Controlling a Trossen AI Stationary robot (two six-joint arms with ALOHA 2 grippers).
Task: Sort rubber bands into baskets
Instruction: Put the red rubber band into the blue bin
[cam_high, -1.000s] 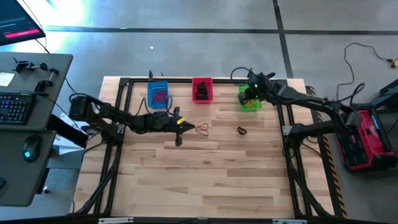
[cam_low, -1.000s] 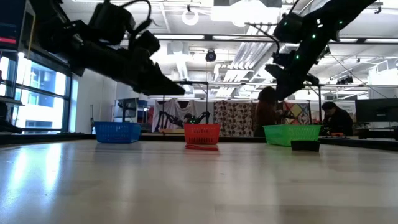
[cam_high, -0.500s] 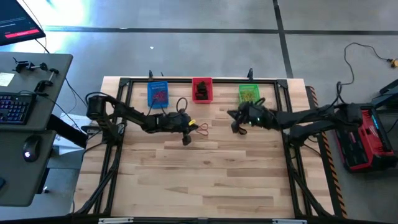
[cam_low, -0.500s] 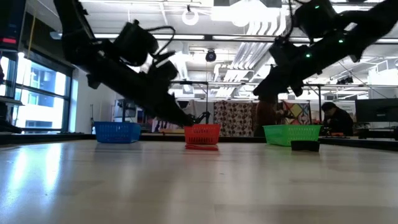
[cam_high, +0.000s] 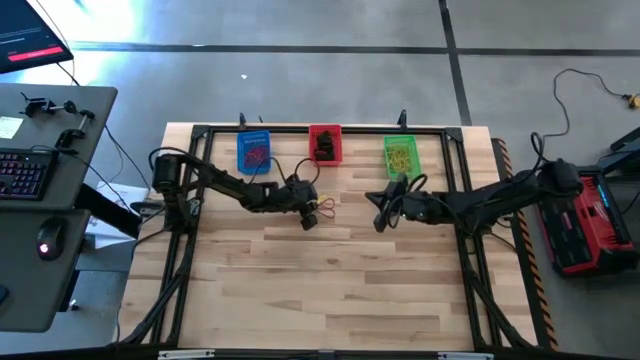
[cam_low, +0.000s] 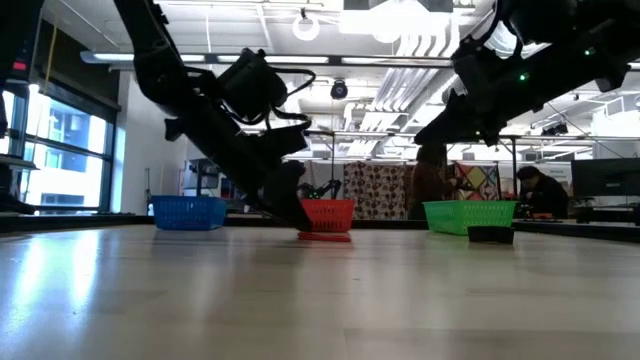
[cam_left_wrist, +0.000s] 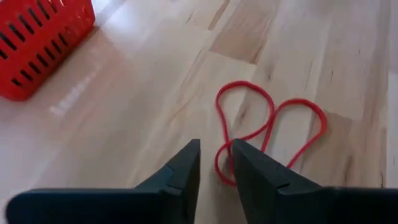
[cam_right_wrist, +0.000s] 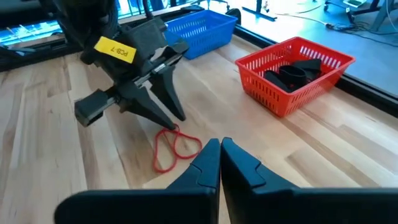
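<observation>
A red rubber band (cam_left_wrist: 268, 127), twisted into two loops, lies flat on the wooden table in front of the red basket (cam_high: 325, 144). My left gripper (cam_left_wrist: 216, 163) slants down at the band's near end with its fingers open on either side of it. To the right my right gripper (cam_right_wrist: 221, 147) is shut and empty, raised above the table and pointing at the left gripper. A black rubber band (cam_low: 490, 234) lies on the table before the green basket (cam_high: 400, 153). The blue basket (cam_high: 254, 152) stands left of the red one. My left gripper stands astride the near end of the red rubber band (cam_left_wrist: 219, 169), slanting down from the table's left. The band lies flat and slack on the table. Whether either finger touches it, I cannot tell.
The three baskets stand in a row along the table's far edge. The red basket (cam_right_wrist: 292, 71) holds black bands, the blue one red bands, the green one yellowish bands. A black frame (cam_high: 300, 128) runs round the table. Bare wood stretches toward the near edge.
My left gripper has tipped downward and sunk toward the red rubber band, moving a little to the right. My right gripper has swung from above the green basket toward the near side and left, staying about as high over the middle of the table. The bands have stayed in place.
</observation>
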